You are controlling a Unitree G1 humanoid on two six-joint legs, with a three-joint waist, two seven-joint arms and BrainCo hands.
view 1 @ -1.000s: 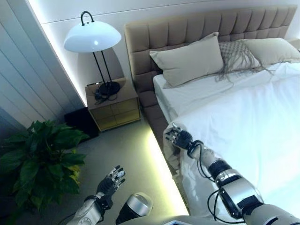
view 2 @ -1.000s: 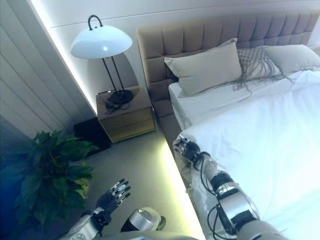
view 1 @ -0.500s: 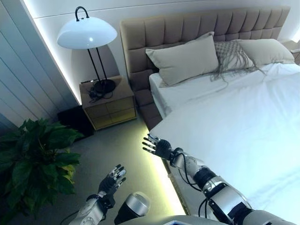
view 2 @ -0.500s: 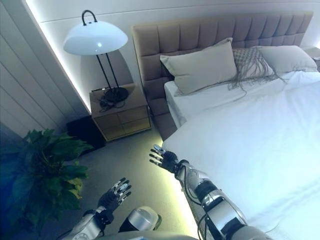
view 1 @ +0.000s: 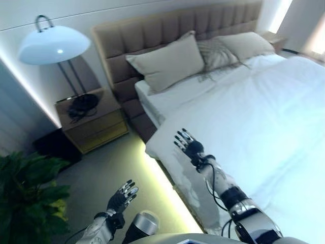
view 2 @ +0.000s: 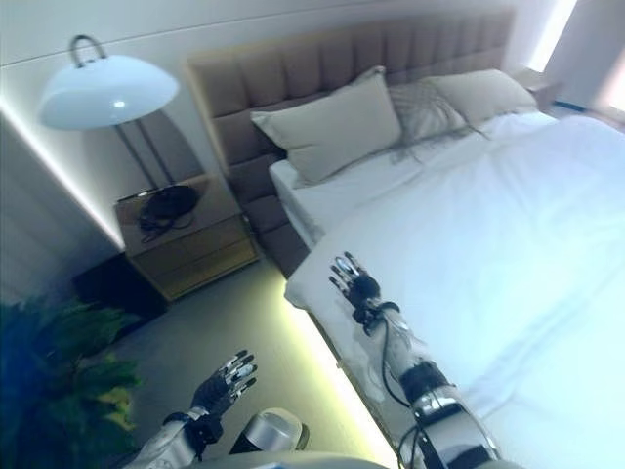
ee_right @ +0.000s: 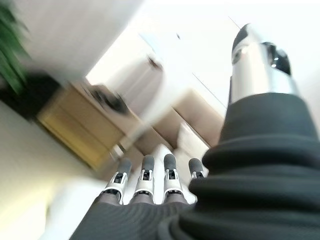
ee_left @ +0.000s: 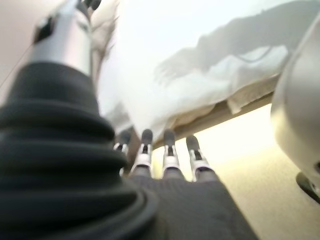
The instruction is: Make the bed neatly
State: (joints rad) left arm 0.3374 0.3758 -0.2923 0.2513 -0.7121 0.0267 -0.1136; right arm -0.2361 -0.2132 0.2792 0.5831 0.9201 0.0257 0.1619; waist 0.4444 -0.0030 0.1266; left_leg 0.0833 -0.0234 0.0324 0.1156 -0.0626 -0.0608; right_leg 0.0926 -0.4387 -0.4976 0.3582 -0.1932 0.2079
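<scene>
We see the bed (view 1: 167,99) filling the head views from 12 to 4 o'clock. Its white duvet (view 1: 264,117) covers most of the mattress, with a strip of sheet bare below the pillows. A tufted headboard (view 1: 167,30) runs along the wall at 12 o'clock. Three pillows lean against it: a large beige one (view 1: 165,63), a fringed one (view 1: 213,53) and a second beige one (view 1: 246,44).

At 10 o'clock we note a wooden nightstand (view 1: 91,124) beside the bed carrying a white domed lamp (view 1: 53,44). A leafy plant (view 1: 28,195) stands at 8 o'clock.

The duvet's near corner (view 1: 155,147) hangs over the bed edge, above a lit strip along the floor (view 1: 96,178). The floor between nightstand, plant and bed is open.

The right hand (view 1: 187,143) is raised over that corner, fingers spread, holding nothing. The left hand (view 1: 122,195) hangs low over the floor at 7 o'clock, fingers straight and apart.
</scene>
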